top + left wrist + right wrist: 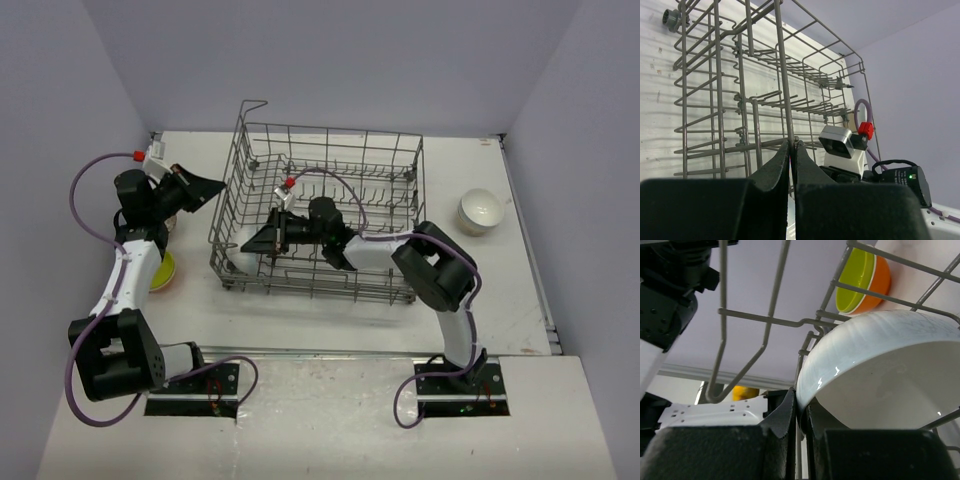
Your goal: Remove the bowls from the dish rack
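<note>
A large rectangular grey metal wire dish rack [330, 160] stands in the middle of the white desk [300, 322]. Its open top faces up, and its long axis runs left to right across the top view, slightly slanted. The right arm reaches into it from the right. In the lower left part of the rack, the right fingers [786, 412] are clamped on the rim of a white ceramic bowl [880, 375]. This bowl stands on edge among the wires, with its hollow side turned toward the lower right of the right wrist view. Beyond the wires, at the upper right of that view, lies a green-and-orange bowl [862, 282]. The left fingers [780, 162] are closed on a wire of the rack; they grip its left side wall. A second white round bowl [482, 211] sits upright on the desk to the right of the rack, and a yellow-green bowl [163, 270] shows at the left beside the left arm.
</note>
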Controlling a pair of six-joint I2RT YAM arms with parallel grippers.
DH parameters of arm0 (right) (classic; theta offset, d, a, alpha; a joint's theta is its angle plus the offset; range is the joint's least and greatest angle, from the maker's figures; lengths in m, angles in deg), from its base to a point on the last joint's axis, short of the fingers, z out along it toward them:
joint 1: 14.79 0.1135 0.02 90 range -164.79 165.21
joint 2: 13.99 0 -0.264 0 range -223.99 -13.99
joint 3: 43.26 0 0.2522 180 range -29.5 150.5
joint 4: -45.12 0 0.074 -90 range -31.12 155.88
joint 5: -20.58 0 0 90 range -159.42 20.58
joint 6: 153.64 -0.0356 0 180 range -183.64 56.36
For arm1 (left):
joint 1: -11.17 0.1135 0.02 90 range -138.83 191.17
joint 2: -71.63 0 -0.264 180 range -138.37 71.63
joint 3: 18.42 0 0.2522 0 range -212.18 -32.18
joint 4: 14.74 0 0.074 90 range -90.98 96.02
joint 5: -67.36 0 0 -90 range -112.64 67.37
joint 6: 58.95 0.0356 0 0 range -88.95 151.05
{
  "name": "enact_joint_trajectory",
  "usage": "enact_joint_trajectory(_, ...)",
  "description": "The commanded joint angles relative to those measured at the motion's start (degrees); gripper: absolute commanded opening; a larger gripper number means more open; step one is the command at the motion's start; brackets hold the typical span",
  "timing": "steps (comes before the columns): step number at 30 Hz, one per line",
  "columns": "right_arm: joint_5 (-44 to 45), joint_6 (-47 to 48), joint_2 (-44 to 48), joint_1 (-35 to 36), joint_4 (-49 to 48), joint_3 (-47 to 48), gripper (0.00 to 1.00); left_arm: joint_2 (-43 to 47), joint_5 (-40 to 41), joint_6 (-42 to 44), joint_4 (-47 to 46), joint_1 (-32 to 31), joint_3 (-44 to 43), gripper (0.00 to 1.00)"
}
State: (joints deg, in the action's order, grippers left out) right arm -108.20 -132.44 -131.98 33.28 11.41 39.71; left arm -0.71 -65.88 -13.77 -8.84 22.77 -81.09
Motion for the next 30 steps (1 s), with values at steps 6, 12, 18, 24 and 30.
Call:
enact_joint_trajectory(6,-8.4,-6.3,7.8,-3.7,-9.0,3.3,0.0,-1.5,-2.1,2.7,4.4,-0.9,0.0,0.0)
enact_joint_trajectory(12,-12.6,-10.4,8.7,-7.1,-10.1,7.0,0.0,-2.1,-1.7,3.3,4.5,-0.9,0.0,0.0)
enact_joint_trajectory(18,-16.0,11.1,12.5,-12.4,29.7,22.7,0.0,-2.4,-0.7,5.8,6.3,-0.9,0.8,0.0)
enact_joint_trajectory(24,3.3,36.7,13.9,-19.5,82.4,47.0,0.0,-3.0,-0.7,7.0,7.5,-0.9,0.7,0.0)
enact_joint_trajectory(30,34.3,49.3,14.4,-26.1,109.1,62.3,0.0,-3.4,-0.9,7.1,7.6,-0.9,0.5,0.0)
